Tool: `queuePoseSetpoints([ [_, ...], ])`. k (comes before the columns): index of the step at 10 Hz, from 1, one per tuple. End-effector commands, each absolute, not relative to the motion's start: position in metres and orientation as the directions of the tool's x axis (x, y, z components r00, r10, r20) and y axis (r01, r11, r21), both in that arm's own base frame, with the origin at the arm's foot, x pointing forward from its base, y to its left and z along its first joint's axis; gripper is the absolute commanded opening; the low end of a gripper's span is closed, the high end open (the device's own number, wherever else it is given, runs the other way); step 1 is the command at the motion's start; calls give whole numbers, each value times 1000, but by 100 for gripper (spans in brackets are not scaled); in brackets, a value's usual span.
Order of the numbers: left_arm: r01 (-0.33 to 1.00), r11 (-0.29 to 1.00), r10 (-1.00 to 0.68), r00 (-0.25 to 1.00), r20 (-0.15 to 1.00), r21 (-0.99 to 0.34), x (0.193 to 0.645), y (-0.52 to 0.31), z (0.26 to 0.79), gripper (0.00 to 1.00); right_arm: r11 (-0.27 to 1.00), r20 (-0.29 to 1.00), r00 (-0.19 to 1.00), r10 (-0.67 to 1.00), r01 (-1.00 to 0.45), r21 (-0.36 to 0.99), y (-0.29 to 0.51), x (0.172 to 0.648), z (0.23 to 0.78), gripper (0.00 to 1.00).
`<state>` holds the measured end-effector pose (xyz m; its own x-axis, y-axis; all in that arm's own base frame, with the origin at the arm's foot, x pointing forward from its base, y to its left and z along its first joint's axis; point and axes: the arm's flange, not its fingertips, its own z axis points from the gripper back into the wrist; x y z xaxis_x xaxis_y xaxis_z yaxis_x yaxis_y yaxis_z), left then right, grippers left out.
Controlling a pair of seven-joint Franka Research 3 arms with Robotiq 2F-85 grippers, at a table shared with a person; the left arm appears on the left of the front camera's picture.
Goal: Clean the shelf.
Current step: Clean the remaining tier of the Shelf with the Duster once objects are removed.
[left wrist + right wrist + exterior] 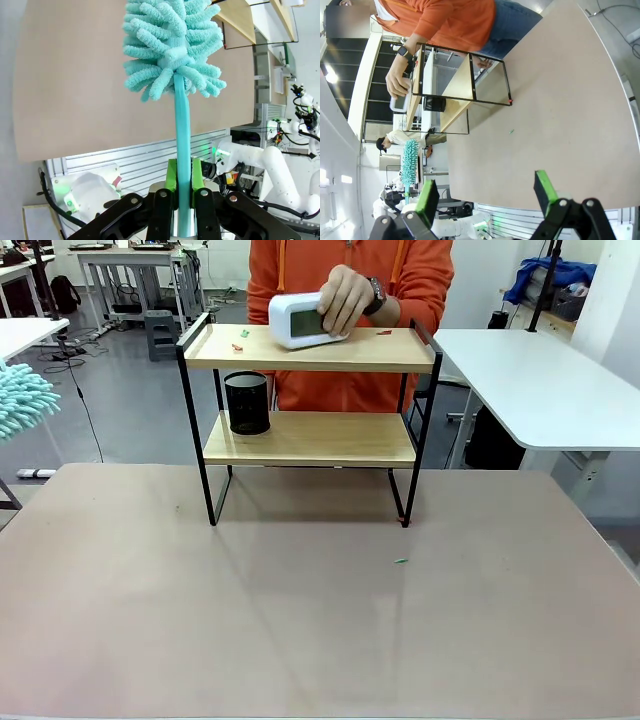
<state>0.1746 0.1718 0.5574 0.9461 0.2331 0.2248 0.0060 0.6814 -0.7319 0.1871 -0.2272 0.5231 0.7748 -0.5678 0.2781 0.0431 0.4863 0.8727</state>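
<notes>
Shelf (320,437) stands upright at the far middle of the bench (300,640), its four thin black legs on the bench top, with a person in an orange top right behind it. The person's hand (348,298) grips a white clock (298,322) at the back of the upper board. A green scrap (244,333) and two red ones (238,346) (384,333) lie on that board. A black mesh cup (247,403) sits at the left end of the lower board. One more green scrap (400,561) lies on the bench in front of the right legs.

The left jaws are clamped tight on the teal handle (183,145) of a fluffy duster (172,45), whose head is off to the left of the shelf, well apart from it. The right jaws stand wide with nothing between their green pads (546,192).

The shelf looks light and stiff, with smooth boards and a slim frame, so a firm sweep could slide or tip it. If it needs steadying, the raised black rail at either end of the upper board looks like the best place to hold. The soft duster head should bend over the boards, and the scraps look light enough to flick off easily.
</notes>
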Motion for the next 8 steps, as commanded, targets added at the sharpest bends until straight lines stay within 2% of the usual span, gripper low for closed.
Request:
queuePoseSetpoints([
  [1,24,689,215,948,236,-725,173,174,556,12,483,306,766,-565,6,876,-227,189,526,100],
  [8,24,689,215,948,236,-725,173,174,556,12,483,306,766,-565,6,876,-227,189,526,100],
])
